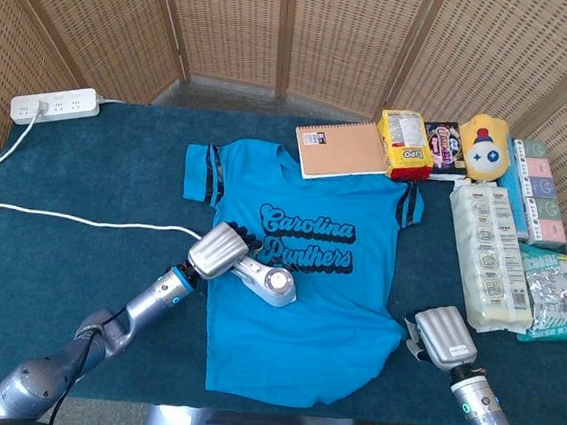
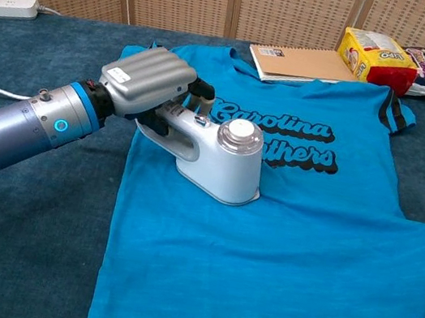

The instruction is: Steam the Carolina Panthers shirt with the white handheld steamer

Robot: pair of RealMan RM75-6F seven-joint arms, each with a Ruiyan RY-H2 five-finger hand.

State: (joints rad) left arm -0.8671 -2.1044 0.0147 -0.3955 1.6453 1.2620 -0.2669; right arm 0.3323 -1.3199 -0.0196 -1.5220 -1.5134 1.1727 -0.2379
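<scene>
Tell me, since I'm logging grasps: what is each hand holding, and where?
Left hand grips the white steamer by its handle; right hand holds nothing.

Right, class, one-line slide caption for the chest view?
Left hand grips the steamer, resting on the blue shirt beside its lettering.
</scene>
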